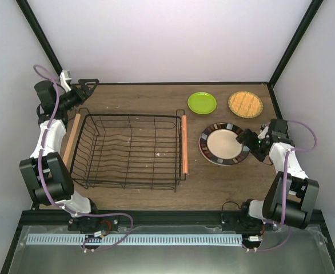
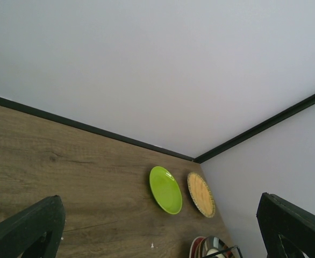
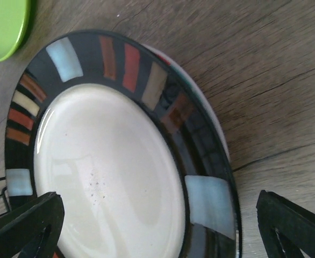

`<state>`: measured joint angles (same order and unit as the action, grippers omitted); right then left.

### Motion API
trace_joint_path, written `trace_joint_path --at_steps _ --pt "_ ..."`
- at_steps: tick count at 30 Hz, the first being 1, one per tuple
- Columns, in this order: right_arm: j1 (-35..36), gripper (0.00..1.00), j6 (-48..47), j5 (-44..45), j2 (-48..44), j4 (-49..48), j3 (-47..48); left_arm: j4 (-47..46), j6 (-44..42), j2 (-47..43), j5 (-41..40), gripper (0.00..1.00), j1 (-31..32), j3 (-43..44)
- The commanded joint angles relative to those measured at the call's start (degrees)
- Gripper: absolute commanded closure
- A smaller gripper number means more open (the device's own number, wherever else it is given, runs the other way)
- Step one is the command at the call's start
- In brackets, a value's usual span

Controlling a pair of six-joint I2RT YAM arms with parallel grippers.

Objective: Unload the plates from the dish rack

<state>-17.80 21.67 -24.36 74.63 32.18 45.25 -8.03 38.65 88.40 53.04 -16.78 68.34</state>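
The black wire dish rack (image 1: 184, 144) stands left of centre and holds no plates. A cream plate with a dark striped rim (image 1: 224, 143) lies on the table to its right, on top of other plates whose red and white edges show (image 3: 211, 113). The small lime-green plate (image 1: 202, 103) and the orange gridded plate (image 1: 245, 104) lie flat behind it. My right gripper (image 1: 248, 140) is open just over the striped plate's right rim (image 3: 109, 172), with nothing between its fingers. My left gripper (image 1: 87, 87) is open and empty at the far left back corner.
White walls with black frame bars close the table at the back and on both sides. The left wrist view looks across bare table toward the green plate (image 2: 165, 189), the orange plate (image 2: 201, 194) and the striped stack (image 2: 211, 248).
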Motion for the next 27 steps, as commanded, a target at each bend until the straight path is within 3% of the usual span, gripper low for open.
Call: trace_joint_path --at_steps 1,5,15,27 --pt "-0.28 0.0 -0.96 5.87 -0.29 1.84 3.12 0.13 -1.88 -0.28 0.25 0.0 0.23 -0.08" --pt "-0.29 0.0 -1.44 7.14 -1.71 1.72 5.0 3.44 -6.34 -1.28 -0.96 0.0 0.68 0.77" --pt "-0.31 0.0 -0.8 7.16 -4.67 1.05 10.73 21.12 -29.85 -7.26 -9.57 0.0 7.92 5.91" --pt "-0.3 0.0 -0.87 7.82 -6.7 -1.18 9.91 26.2 -37.16 -8.6 -11.87 0.0 13.7 5.98"
